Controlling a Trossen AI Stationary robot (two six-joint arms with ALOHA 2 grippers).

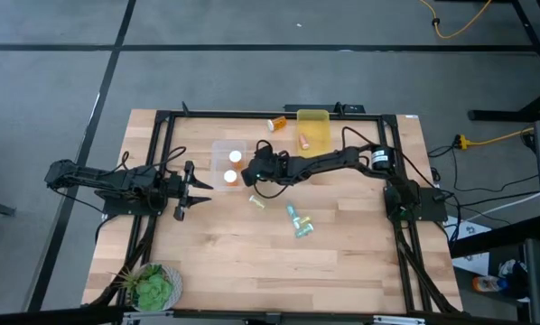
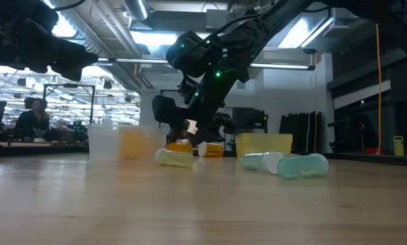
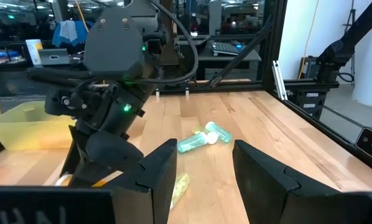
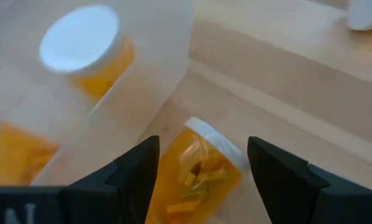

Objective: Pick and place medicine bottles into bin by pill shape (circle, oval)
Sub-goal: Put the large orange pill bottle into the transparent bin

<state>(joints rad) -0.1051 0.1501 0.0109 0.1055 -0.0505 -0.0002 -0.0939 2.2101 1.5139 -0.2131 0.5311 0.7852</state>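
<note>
My right gripper (image 1: 250, 173) is low over the table beside the clear bin (image 1: 218, 152), open. Its fingers stand on either side of an orange bottle with a white cap (image 4: 198, 168) that lies by the bin's wall. Two orange bottles (image 1: 235, 156) (image 1: 230, 177) stand in the clear bin. The yellow bin (image 1: 317, 119) holds one bottle (image 1: 302, 140). Another orange bottle (image 1: 276, 123) lies just left of the yellow bin. Two yellowish bottles (image 1: 256, 202) and two teal ones (image 1: 293, 215) (image 1: 303, 228) lie on the table. My left gripper (image 1: 200, 188) waits open at the left. My right gripper's fingers (image 4: 139, 174) come from above, slanting down, on either side of the orange bottle's body (image 4: 173, 186). The bottle lies askew between them, close to one finger, with a gap at the other. I cannot tell whether they touch it.
A potted plant (image 1: 153, 287) stands at the table's near left corner. A dark metal frame (image 1: 162, 135) runs along the table's edges. A person (image 2: 33, 116) sits in the room beyond the table. Bare wood lies toward the near edge.
</note>
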